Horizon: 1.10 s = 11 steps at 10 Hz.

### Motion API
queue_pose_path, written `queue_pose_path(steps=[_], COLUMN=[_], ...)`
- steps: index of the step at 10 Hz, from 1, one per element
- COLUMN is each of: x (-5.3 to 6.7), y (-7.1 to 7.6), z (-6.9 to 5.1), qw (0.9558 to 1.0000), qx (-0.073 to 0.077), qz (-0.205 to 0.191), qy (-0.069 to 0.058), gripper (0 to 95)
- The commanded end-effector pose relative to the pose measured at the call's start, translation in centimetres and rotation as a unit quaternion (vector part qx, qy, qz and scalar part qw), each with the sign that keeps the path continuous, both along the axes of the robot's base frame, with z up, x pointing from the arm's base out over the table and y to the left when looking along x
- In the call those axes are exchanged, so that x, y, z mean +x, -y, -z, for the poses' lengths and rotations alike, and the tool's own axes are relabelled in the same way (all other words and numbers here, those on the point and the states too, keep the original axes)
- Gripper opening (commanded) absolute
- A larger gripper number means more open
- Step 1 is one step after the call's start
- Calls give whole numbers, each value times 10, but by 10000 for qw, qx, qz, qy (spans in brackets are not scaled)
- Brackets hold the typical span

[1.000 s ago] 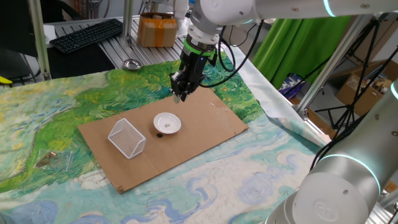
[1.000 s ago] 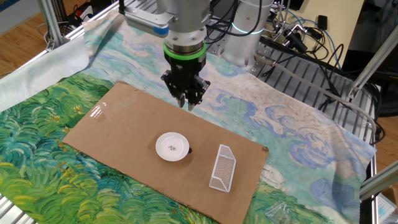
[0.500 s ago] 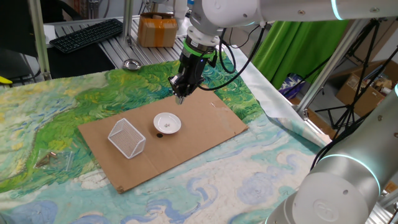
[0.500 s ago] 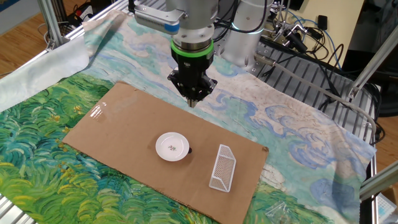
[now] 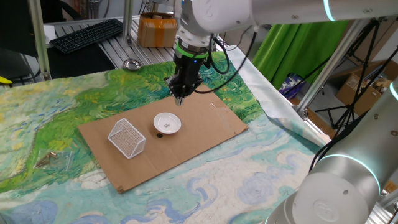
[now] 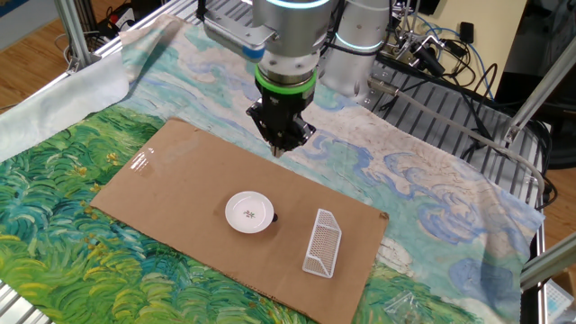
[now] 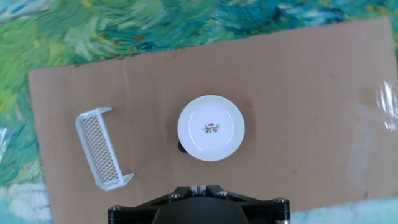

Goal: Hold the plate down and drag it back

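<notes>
Your end effector is clenched shut, empty and pointing down, hovering above the cardboard sheet. The plate lies flat on that sheet, apart from the tips and nearer the mesh basket; being round, it has no long axis to align with

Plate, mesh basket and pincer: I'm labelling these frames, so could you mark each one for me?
plate [image 7: 211,127]: hand view, on the small mark at its centre.
mesh basket [image 7: 99,149]: hand view, on its mesh wall.
pincer [image 6: 281,149]: the other fixed view, at its closed fingertips, above the cardboard.
</notes>
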<state>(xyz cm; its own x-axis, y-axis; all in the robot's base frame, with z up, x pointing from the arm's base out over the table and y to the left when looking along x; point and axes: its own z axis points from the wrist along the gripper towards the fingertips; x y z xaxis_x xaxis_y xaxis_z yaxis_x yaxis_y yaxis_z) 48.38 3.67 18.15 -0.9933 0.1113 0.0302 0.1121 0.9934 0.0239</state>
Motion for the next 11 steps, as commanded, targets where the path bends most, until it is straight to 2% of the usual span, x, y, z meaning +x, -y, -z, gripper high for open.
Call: queue_pose_path(steps=[1,2,3,4,5,6,7,8,9,10,11], x=[1,1,-1,2,8,12,13,12,12,12,13], y=[1,1,0,0,1,1,0,0,0,0,0], z=[-1,-1,-4,-3,1,5,7,7,7,7,6], qw=[9992,9989,9986,9993,9997,9984,9963,9956,9945,9929,9905], qx=[83,126,165,119,165,220,393,506,584,563,542], qz=[378,426,462,301,20,-506,-755,-792,-872,-984,-1117], qy=[-108,-119,-203,-194,-173,-140,-91,-63,55,368,590], gripper=[0,0,0,0,0,0,0,0,0,0,0])
